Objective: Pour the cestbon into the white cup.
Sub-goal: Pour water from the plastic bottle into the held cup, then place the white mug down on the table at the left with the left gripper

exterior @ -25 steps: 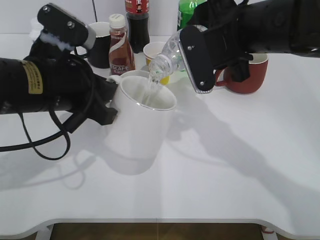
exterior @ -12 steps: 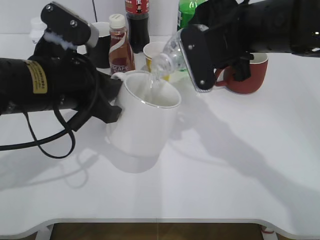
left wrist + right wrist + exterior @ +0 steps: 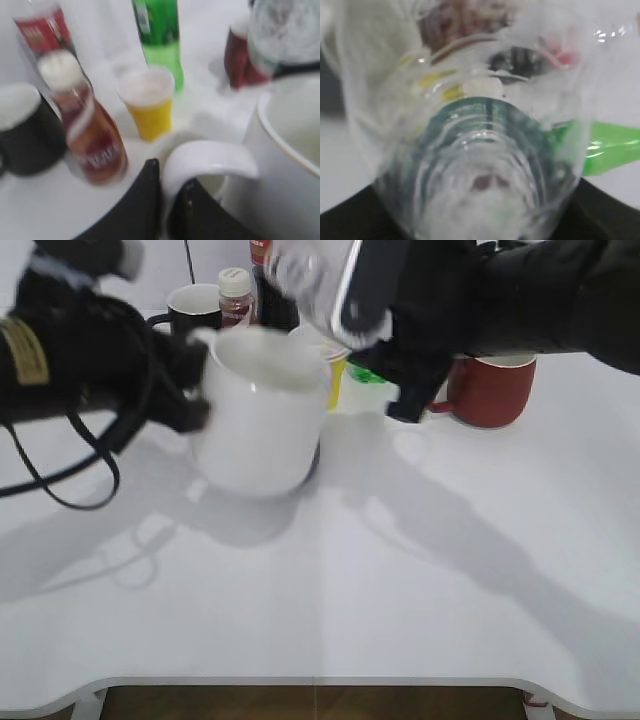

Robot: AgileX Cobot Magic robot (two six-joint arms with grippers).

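Observation:
The white cup is a large white mug, blurred by motion, at the left middle of the table. My left gripper is shut on its handle. The cestbon is a clear bottle, blurred, held high above the cup's right rim. My right gripper is shut on it. In the right wrist view the cestbon fills the frame, its dark green label showing through the clear ribs; the jaws are hidden behind it.
Behind the cup stand a brown coffee bottle, a dark mug, a dark cola bottle, a small yellow cup and a green bottle. A red mug stands at the right.
The cup has moved left and back toward the table's rear, still tipped to the right, but less. The bottle has swung up and away from the cup's rim, and the stream of water no longer shows.

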